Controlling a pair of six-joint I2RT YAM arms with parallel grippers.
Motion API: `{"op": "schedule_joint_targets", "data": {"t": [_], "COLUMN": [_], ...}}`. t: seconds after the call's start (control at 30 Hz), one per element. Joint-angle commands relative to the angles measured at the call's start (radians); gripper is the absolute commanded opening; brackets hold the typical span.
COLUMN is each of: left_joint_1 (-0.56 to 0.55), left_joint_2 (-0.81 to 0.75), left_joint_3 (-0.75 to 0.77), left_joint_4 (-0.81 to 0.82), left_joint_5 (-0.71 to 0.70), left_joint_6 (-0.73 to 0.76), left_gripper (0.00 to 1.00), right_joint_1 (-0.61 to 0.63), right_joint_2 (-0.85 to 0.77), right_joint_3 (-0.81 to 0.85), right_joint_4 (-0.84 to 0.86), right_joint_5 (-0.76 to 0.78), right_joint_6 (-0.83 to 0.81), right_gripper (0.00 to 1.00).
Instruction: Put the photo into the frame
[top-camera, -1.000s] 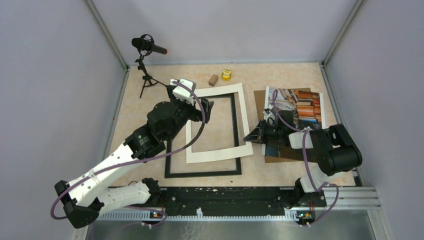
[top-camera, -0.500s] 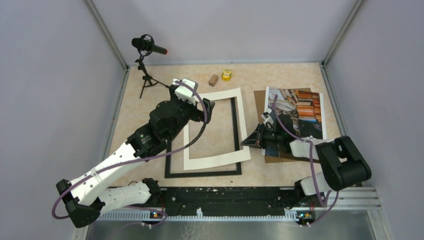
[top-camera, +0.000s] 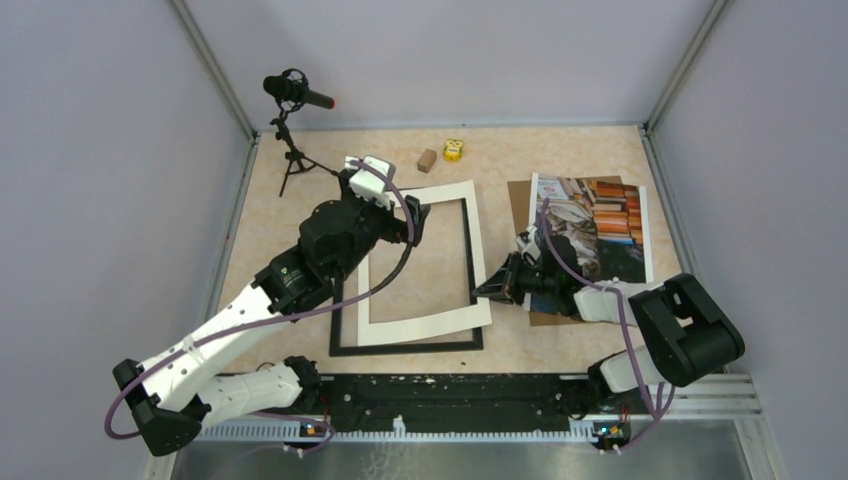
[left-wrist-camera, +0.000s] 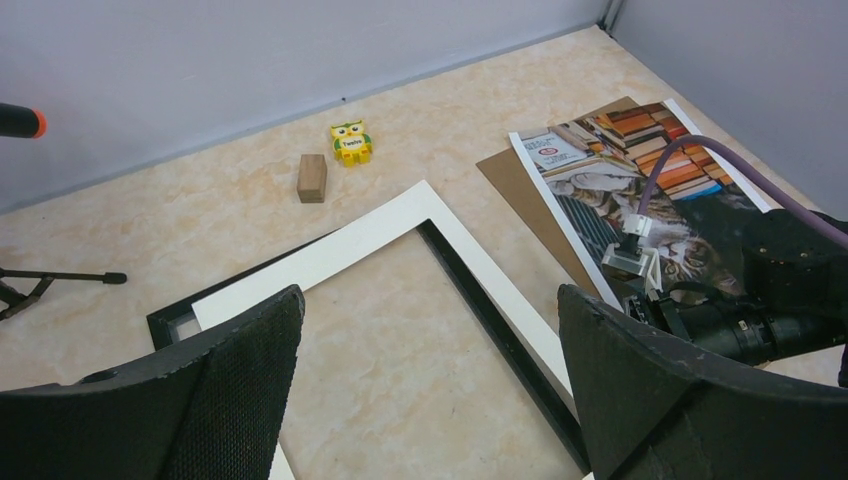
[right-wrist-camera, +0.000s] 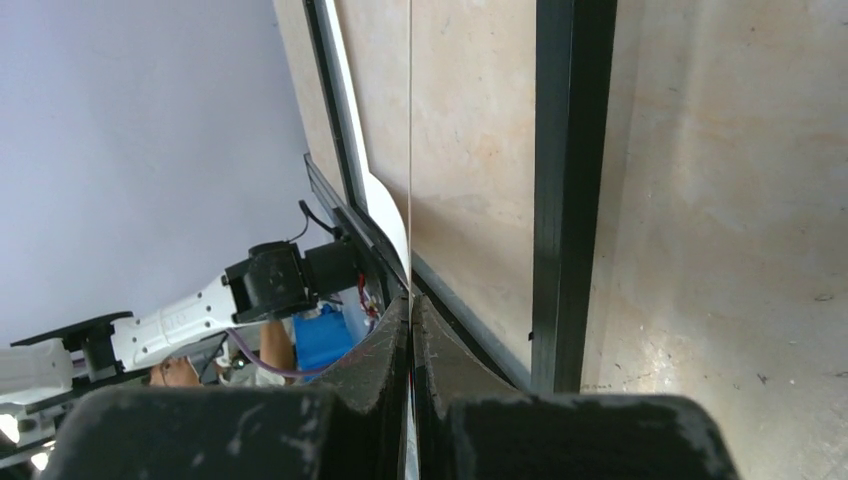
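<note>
Askew over the frame (top-camera: 405, 348), white mat (top-camera: 425, 323) being pinched by right gripper (top-camera: 486, 288), left gripper (top-camera: 414, 216) hovering wide apart, the photo (top-camera: 600, 215) resting on cardboard backing (top-camera: 518, 205)

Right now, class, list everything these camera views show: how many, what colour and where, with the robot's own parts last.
table: one, beige marbled, under everything
backing board: one, brown, right side
photo: one, colourful with white border, on the backing board
frame: one, black, centre
white mat: one, white, askew over the frame
wooden block: one, brown, far edge
owl toy: one, yellow, beside the block
microphone on tripod: one, black, far left corner
left gripper: one, black, open above the mat's far left
right gripper: one, black, shut on the mat's right edge
</note>
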Motion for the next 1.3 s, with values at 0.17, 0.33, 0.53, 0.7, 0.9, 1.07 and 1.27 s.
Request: {"op": "schedule_joint_targets", "data": {"t": [0.17, 0.33, 0.53, 0.7, 0.9, 1.07, 1.27], "left_joint_1": [0.017, 0.021, 0.03, 0.033, 0.034, 0.033, 0.033], "left_joint_2": [0.008, 0.015, 0.017, 0.017, 0.016, 0.016, 0.024], "left_joint_3": [-0.01, -0.008, -0.007, -0.006, -0.006, -0.006, -0.005], "left_joint_4": [0.043, 0.04, 0.041, 0.039, 0.038, 0.039, 0.036], "left_joint_5": [0.03, 0.042, 0.053, 0.059, 0.066, 0.068, 0.074], "left_joint_6": [-0.019, -0.025, -0.028, -0.032, -0.034, -0.036, -0.04], "left_gripper": [0.99, 0.99, 0.99, 0.99, 0.99, 0.99, 0.99], "right_joint_1": [0.057, 0.082, 0.122, 0.146, 0.166, 0.188, 0.205], "right_joint_2": [0.012, 0.06, 0.107, 0.114, 0.149, 0.188, 0.206], "right_joint_3": [0.006, 0.015, 0.036, 0.033, 0.048, 0.069, 0.09], "right_joint_4": [0.069, 0.126, 0.166, 0.188, 0.211, 0.242, 0.207], "right_joint_5": [0.057, 0.062, 0.087, 0.139, 0.16, 0.16, 0.179], "right_joint_6": [0.048, 0.069, 0.092, 0.11, 0.116, 0.114, 0.084], "right_gripper": [0.0, 0.0, 0.0, 0.0, 0.0, 0.0, 0.0]}}
